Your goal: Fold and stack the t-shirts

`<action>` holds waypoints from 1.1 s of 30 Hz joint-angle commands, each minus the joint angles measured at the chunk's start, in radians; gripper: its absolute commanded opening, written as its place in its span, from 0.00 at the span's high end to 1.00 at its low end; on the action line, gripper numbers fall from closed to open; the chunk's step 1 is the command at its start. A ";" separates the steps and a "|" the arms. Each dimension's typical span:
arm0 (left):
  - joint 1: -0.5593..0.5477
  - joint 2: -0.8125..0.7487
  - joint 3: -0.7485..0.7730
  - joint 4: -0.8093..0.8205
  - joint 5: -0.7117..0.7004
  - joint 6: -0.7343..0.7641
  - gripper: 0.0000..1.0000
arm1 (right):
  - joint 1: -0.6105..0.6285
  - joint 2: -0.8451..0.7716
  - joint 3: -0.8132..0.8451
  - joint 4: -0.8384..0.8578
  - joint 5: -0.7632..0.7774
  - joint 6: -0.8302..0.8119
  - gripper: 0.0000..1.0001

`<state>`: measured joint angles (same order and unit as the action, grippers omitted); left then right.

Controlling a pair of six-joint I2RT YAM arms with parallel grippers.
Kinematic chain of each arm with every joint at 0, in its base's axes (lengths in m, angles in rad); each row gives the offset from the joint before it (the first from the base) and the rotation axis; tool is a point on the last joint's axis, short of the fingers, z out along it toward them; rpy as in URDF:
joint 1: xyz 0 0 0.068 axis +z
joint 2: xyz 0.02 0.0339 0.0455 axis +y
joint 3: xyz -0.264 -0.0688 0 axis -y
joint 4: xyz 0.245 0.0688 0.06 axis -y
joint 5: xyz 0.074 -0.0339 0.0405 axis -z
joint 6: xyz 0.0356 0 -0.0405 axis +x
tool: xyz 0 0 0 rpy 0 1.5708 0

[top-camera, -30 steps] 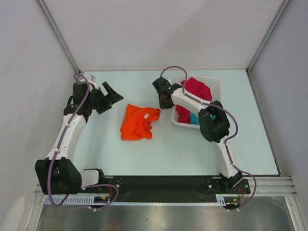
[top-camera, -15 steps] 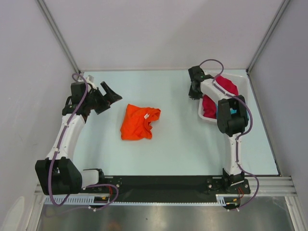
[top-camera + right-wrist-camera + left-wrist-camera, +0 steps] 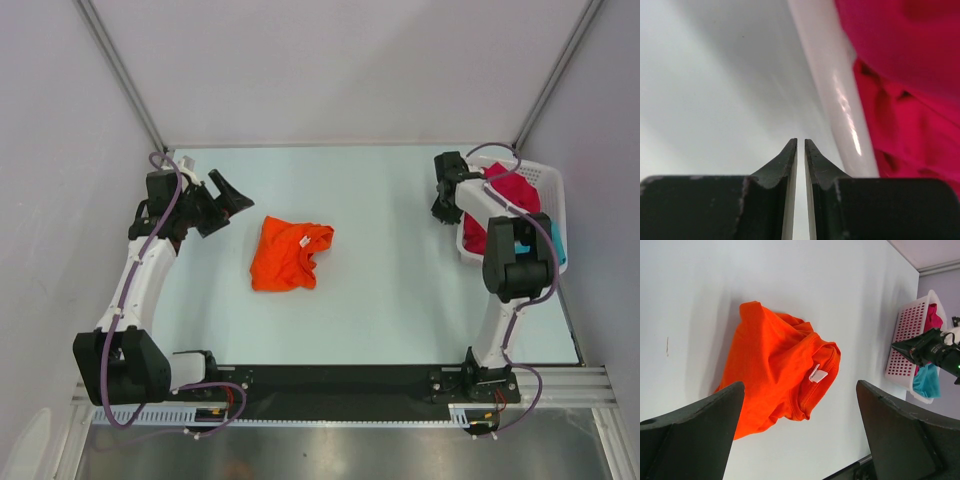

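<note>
Orange t-shirt (image 3: 290, 255) lies crumpled mid-table (image 3: 390, 290), white neck tag (image 3: 817, 375) up, print unreadable. Red t-shirt (image 3: 515, 188) and teal t-shirt (image 3: 927, 381) fill the basket (image 3: 904, 335), far right. Left gripper (image 3: 226, 206) is spread wide beside the orange one. Only the wrist view shows the right gripper (image 3: 800, 142) all but pressed together, pinching nothing.

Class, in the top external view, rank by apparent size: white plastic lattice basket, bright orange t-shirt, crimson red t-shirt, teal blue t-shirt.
1. white plastic lattice basket
2. bright orange cloth t-shirt
3. crimson red cloth t-shirt, partly behind the right arm
4. teal blue cloth t-shirt, only slivers visible
</note>
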<state>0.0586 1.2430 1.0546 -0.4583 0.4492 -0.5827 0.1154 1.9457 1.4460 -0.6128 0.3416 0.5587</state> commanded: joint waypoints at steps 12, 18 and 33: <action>0.010 -0.039 -0.022 0.040 0.049 -0.003 0.00 | -0.072 -0.491 -0.349 0.082 0.043 0.227 0.85; 0.012 -0.060 -0.044 0.046 0.063 -0.011 0.00 | -0.066 -0.574 -0.391 0.053 0.073 0.221 0.85; 0.007 -0.044 -0.064 0.067 0.115 -0.020 0.00 | -0.065 -0.502 -0.340 0.059 0.019 0.168 0.81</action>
<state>0.0605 1.1995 0.9936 -0.4278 0.5217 -0.6018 0.0494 1.4040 1.0748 -0.5777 0.3794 0.7319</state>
